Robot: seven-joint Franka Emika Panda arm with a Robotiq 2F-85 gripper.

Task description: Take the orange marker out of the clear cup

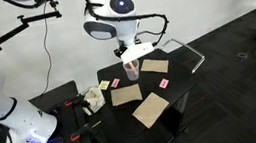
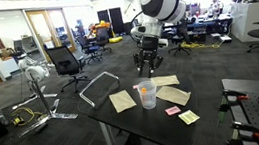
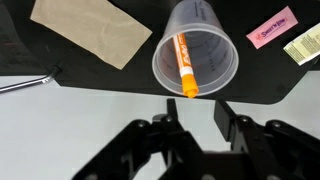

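The clear cup (image 3: 196, 58) stands upright on the black table, seen from above in the wrist view. The orange marker (image 3: 186, 64) leans inside it, its tip over the near rim. My gripper (image 3: 198, 116) is open and empty, hanging above the cup, its fingers just off the table's near edge in the picture. In both exterior views the cup (image 1: 133, 71) (image 2: 147, 93) stands mid-table with the gripper (image 1: 137, 52) (image 2: 148, 64) above it. The marker shows faintly in the cup (image 2: 146, 88).
Brown paper pieces (image 3: 92, 30) (image 1: 151, 109) (image 2: 122, 101) lie on the table (image 3: 70, 64). Small pink sweetener packets and a yellowish packet (image 3: 305, 45) lie beside the cup. A metal frame (image 1: 192, 52) lies at the table's far side.
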